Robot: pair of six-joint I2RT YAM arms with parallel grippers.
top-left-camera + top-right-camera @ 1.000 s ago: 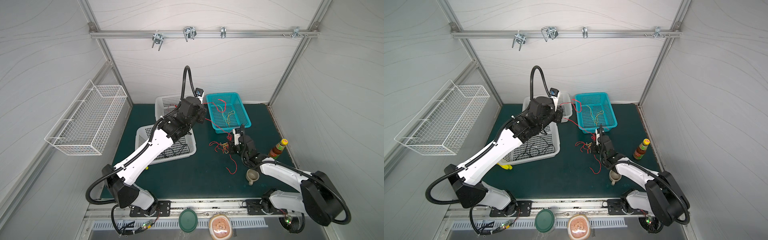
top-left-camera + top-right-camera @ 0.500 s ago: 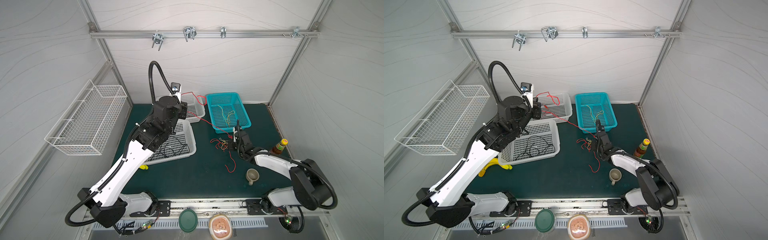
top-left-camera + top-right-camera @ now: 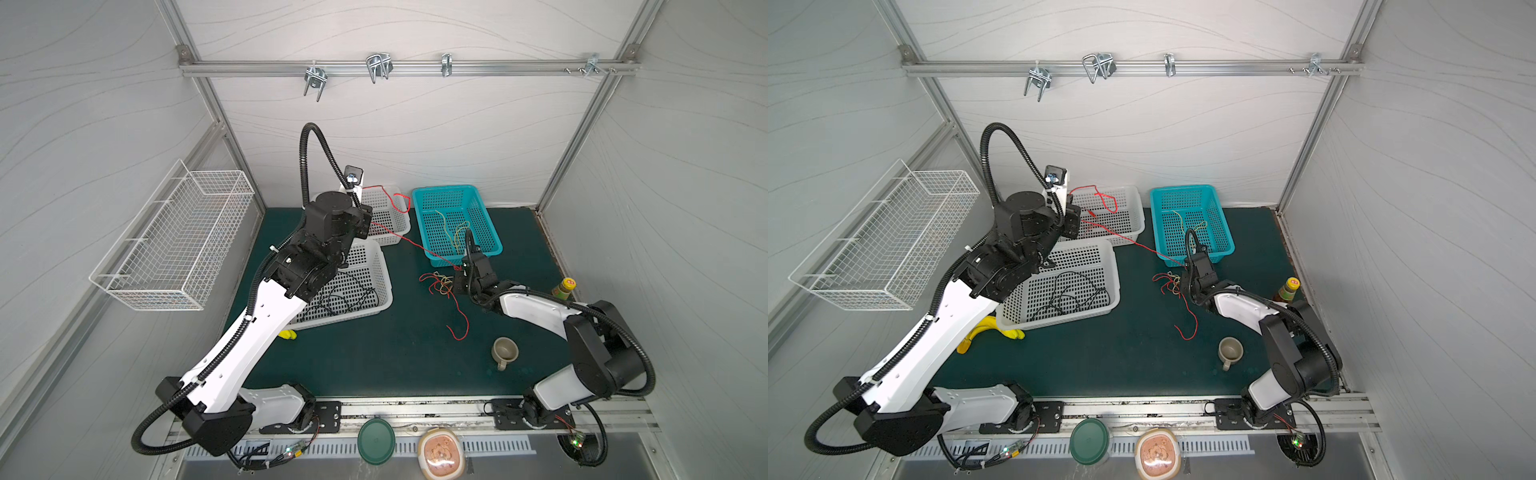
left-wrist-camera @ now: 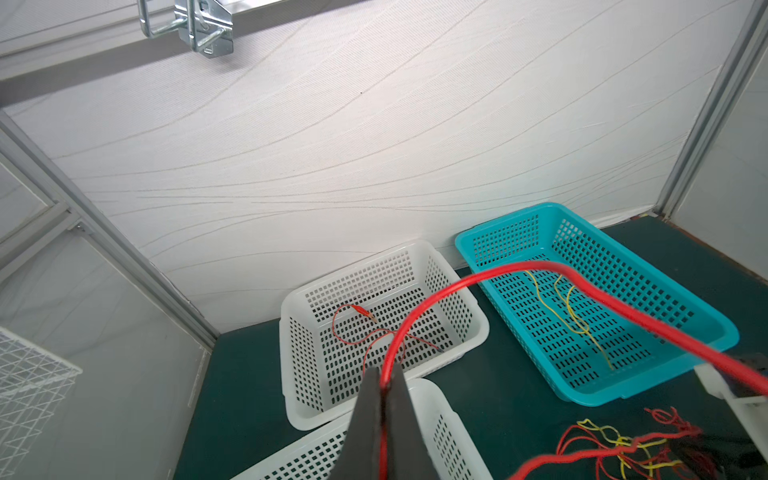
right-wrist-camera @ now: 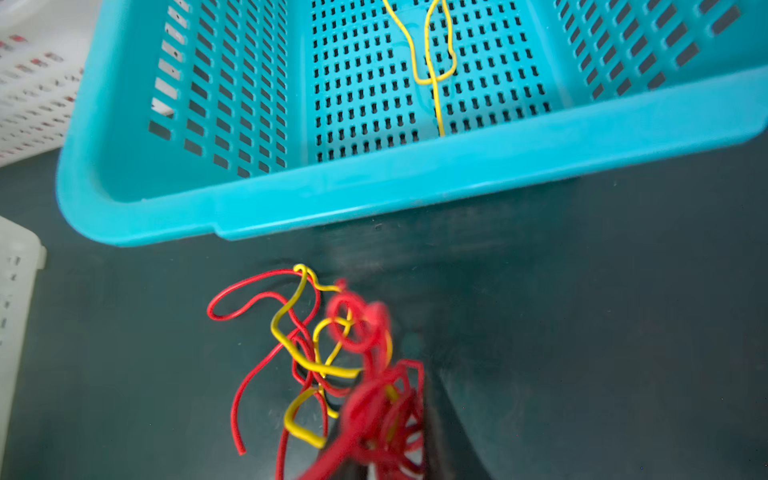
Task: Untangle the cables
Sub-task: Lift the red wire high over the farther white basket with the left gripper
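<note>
My left gripper [image 4: 384, 380] is clenched on a red cable [image 4: 457, 286], and it is raised close by the small white basket [image 4: 303, 357]. From there the cable runs through the air, past the corner of the teal basket [image 3: 444, 195], to my right gripper [image 3: 460, 272]. This gripper sits low at the tangle of red and yellow cables [image 5: 324, 353], which lies on the green mat [image 3: 374, 353] just before the teal basket. Its jaws grasp the tangle.
</note>
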